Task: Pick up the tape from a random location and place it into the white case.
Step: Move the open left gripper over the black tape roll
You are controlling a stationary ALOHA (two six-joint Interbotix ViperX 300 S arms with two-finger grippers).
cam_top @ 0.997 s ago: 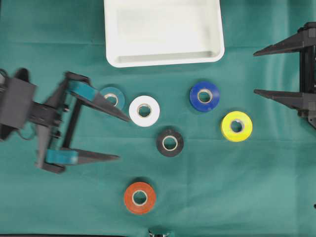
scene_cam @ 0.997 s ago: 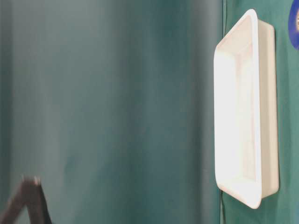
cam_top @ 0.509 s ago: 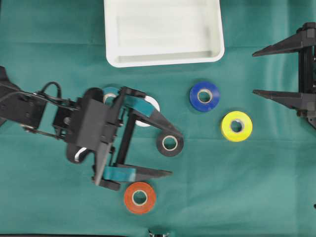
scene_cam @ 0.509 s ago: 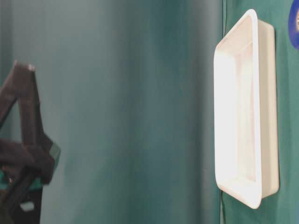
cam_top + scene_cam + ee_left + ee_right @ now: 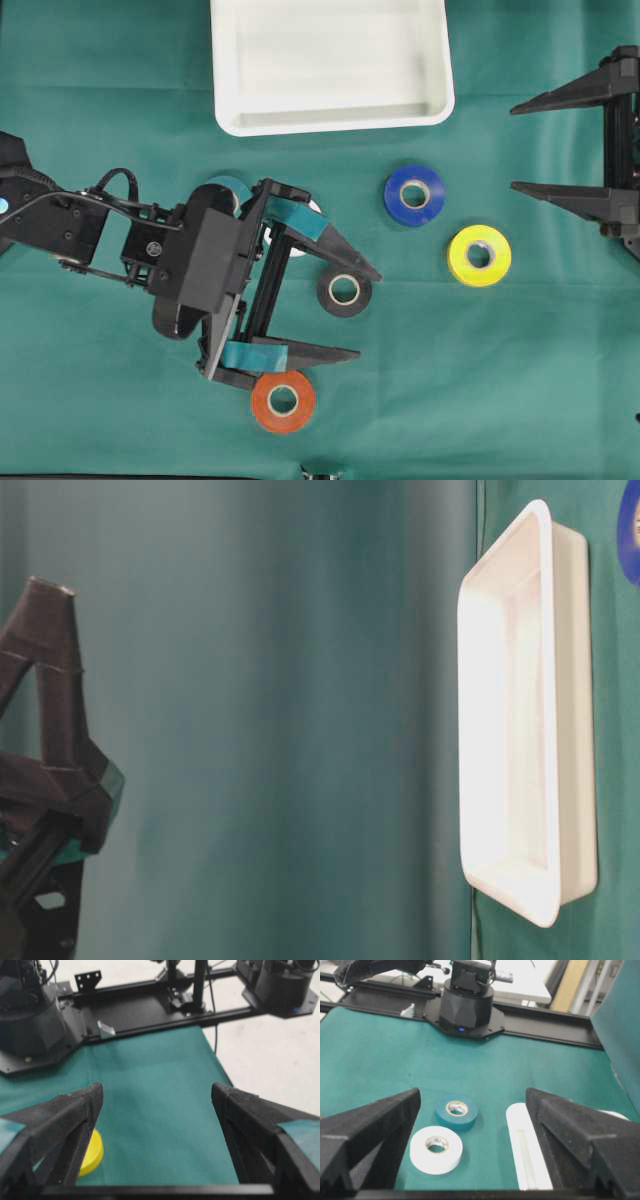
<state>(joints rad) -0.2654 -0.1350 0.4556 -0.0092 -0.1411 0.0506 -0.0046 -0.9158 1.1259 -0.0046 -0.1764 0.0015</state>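
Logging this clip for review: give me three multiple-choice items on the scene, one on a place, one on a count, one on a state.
1. Which roll lies nearest the white case?
A. orange
B. blue
C. yellow

2. How many tape rolls are on the cloth?
A. four
B. six
C. eight

3. The left end effector is:
A. open, empty
B. shut on the black roll
C. inside the case

Key:
1 B, the blue roll sits just below the case's lower right corner.
2 B, teal, white, blue, yellow, black, orange.
3 A, its fingers are spread above the cloth, with the black roll lying between their tips.
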